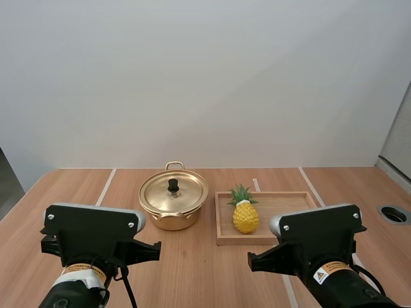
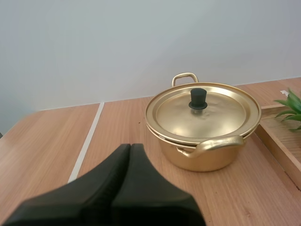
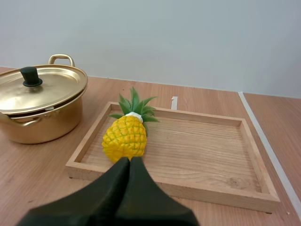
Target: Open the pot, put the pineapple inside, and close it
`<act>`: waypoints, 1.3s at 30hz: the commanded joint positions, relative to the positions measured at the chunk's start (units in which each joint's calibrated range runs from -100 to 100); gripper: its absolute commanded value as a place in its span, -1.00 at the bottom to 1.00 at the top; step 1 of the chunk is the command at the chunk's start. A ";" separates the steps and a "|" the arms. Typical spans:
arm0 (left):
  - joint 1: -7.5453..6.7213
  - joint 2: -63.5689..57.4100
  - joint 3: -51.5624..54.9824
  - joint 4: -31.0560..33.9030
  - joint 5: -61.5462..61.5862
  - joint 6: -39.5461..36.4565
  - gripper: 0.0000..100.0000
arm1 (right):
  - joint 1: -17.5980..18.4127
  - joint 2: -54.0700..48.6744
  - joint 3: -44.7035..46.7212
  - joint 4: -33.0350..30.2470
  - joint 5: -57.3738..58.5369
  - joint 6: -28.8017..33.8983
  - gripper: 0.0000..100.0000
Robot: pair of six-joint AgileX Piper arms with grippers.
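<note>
A golden pot point(image 1: 173, 206) stands on the table with its lid point(image 2: 203, 109) on; a black knob point(image 2: 198, 99) tops the lid. To its right a yellow pineapple point(image 1: 245, 213) with green leaves lies in the left part of a wooden tray point(image 1: 282, 204). My left gripper point(image 2: 130, 147) is shut, back from the pot and a little to its left. My right gripper point(image 3: 130, 160) is shut too, just short of the tray's near rim in front of the pineapple point(image 3: 126, 136). The pot point(image 3: 40, 104) stands left of the tray point(image 3: 211, 146).
Pale tape lines point(image 1: 104, 187) run across the wooden table. A round metal grommet point(image 1: 393, 214) sits near the right edge. Both arms' housings stand at the near edge, left point(image 1: 93, 237) and right point(image 1: 318, 240).
</note>
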 commanded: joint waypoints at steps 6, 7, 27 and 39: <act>0.05 -0.34 0.13 -0.90 -2.28 -0.63 -1.00 | -0.16 -0.30 0.00 -0.33 -0.51 -0.12 -1.00; 0.05 -0.34 0.13 -0.90 -2.93 -0.63 -1.00 | -0.16 -0.30 0.00 -0.33 -0.51 -0.12 -1.00; 0.25 -0.34 0.13 -0.25 -2.64 -2.00 -0.80 | -0.16 -0.30 0.00 4.46 0.30 -0.12 -1.00; 3.10 -0.34 0.13 -0.13 0.14 -8.77 1.00 | -0.78 -0.30 0.00 0.55 -0.71 0.32 -1.00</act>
